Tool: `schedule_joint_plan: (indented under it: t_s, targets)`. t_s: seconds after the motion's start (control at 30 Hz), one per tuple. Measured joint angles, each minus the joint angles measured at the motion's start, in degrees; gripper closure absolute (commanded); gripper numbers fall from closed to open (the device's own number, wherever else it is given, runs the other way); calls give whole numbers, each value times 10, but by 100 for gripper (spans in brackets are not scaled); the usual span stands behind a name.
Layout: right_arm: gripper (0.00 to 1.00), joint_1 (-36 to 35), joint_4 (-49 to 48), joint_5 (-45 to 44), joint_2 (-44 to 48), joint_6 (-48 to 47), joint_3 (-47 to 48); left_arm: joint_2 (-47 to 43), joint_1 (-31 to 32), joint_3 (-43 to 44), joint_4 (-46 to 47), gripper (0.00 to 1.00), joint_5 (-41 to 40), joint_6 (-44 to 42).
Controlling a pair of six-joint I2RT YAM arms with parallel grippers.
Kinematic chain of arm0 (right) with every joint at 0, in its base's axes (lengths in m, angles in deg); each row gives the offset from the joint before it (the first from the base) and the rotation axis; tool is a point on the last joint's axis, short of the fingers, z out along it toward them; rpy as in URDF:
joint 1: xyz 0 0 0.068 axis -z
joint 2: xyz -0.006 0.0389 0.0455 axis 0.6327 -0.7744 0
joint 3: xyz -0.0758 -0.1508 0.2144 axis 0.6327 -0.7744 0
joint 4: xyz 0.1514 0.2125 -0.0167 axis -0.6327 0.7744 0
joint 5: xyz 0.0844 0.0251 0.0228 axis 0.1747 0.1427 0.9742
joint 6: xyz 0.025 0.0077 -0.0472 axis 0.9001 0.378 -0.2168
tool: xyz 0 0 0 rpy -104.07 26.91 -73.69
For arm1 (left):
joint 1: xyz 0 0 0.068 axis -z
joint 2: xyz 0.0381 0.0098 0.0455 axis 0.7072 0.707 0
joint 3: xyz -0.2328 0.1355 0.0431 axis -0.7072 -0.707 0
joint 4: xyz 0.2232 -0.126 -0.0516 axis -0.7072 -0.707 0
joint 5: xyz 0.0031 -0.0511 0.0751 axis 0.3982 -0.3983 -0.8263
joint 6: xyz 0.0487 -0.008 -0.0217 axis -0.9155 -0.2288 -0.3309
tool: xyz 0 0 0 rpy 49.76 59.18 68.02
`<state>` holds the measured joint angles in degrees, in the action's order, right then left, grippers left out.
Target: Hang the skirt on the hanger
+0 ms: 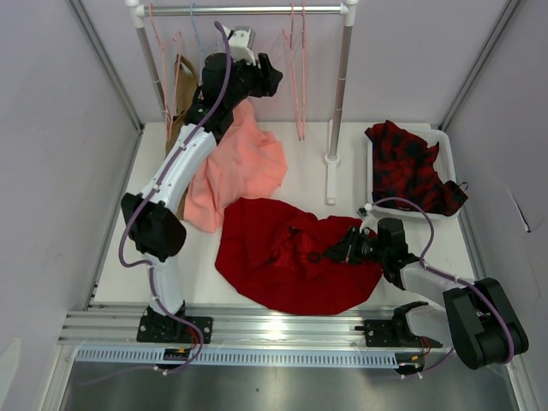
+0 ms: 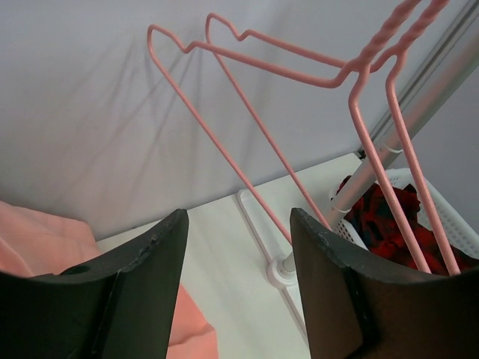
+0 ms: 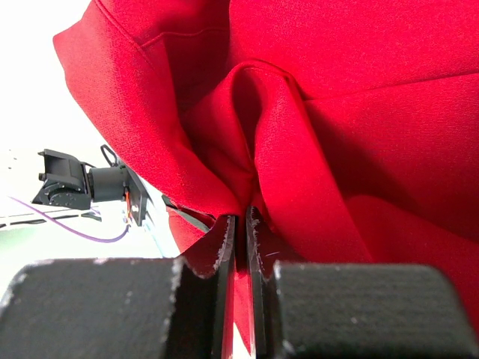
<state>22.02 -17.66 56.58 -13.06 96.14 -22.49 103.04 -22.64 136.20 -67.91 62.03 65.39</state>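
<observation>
Firmly clamped a fold of the skirt (image 1: 274,257) between the right fingers (image 3: 194,299), with barely a slit between them and red cloth wedged in it. Had the rest of the skirt spread on the counter (image 1: 300,184), in front of the rack post (image 1: 341,86) and a little to its left, beside the salmon garment (image 1: 248,163). Held the left fingers (image 2: 150,284) wide apart and empty, up high to the left of the rack post, aimed at the pale-pink hanger (image 2: 262,67) dangling from the rail (image 1: 257,10) near that post.

Looked like the gather-and-lift step, judging by the grip: skirt seized, hanger not yet taken. Called, probably, for a lift of the pinched fold toward the rack post, and for the left fingers to close on the hanger's wire to steady it. Needed care there, with thin wire free to swing and a second pink hanger (image 2: 299,52) right alongside. Kept the checked garment (image 1: 411,167) in its basket (image 1: 445,141) right of the post, out of play.
</observation>
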Motion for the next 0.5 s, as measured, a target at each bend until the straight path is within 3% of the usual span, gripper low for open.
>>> schedule_joint_plan:
  t_s: [0.5]
  targets:
    - [100,0,-1,1,-2,0,0,-77,40,-96,83,34,-11,30]
